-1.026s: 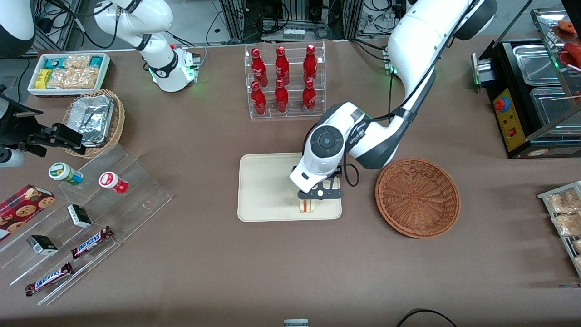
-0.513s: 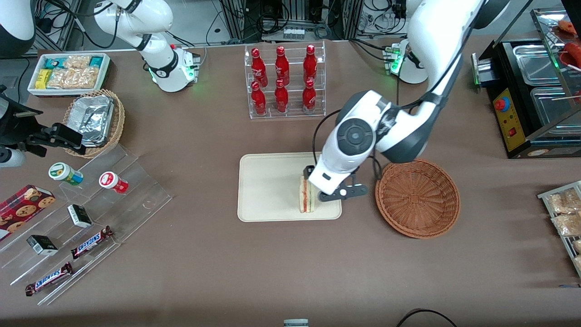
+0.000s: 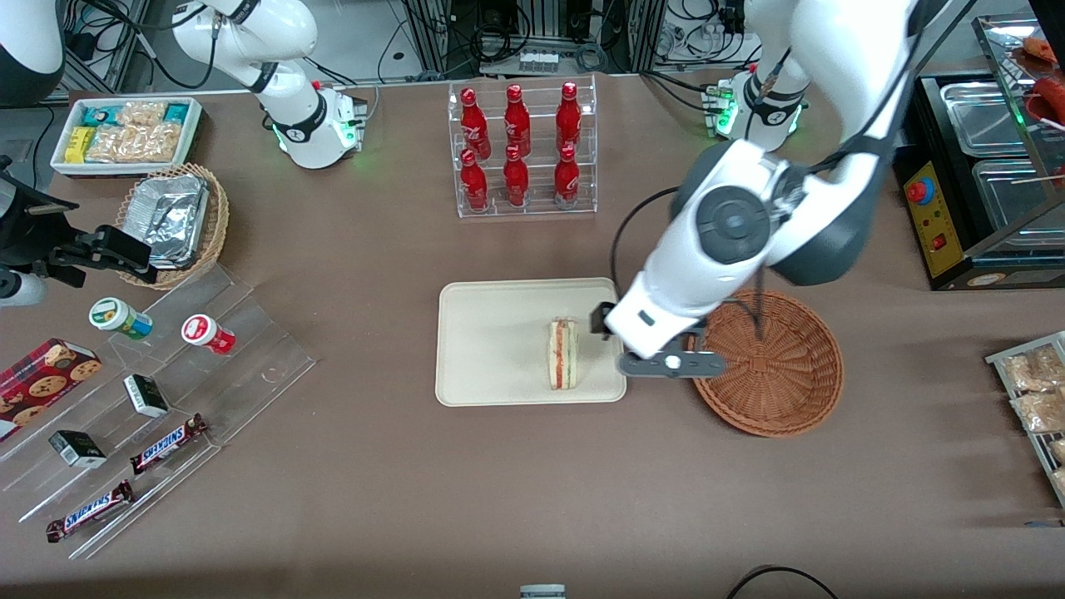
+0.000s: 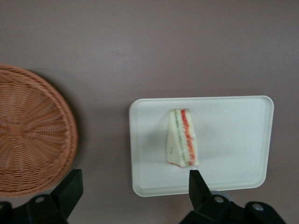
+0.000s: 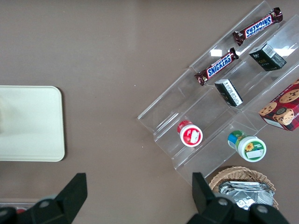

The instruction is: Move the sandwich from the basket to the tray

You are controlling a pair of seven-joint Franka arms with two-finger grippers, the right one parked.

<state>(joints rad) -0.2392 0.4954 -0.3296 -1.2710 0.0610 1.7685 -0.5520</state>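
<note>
The sandwich, a pale wedge with red and green filling, rests on the cream tray, near the tray edge closest to the basket. The reddish-brown wicker basket stands beside the tray, toward the working arm's end, and holds nothing. My left gripper hangs high over the gap between tray and basket. It is open, with nothing between its black fingers. It is well clear of the sandwich.
A clear rack of red bottles stands farther from the front camera than the tray. Toward the parked arm's end are an acrylic step display with snack bars, a tan basket of foil trays and a white snack bin. A black appliance stands at the working arm's end.
The gripper has let go of the sandwich, risen, and swung toward the basket. The sandwich stays on the tray where it was set down.
</note>
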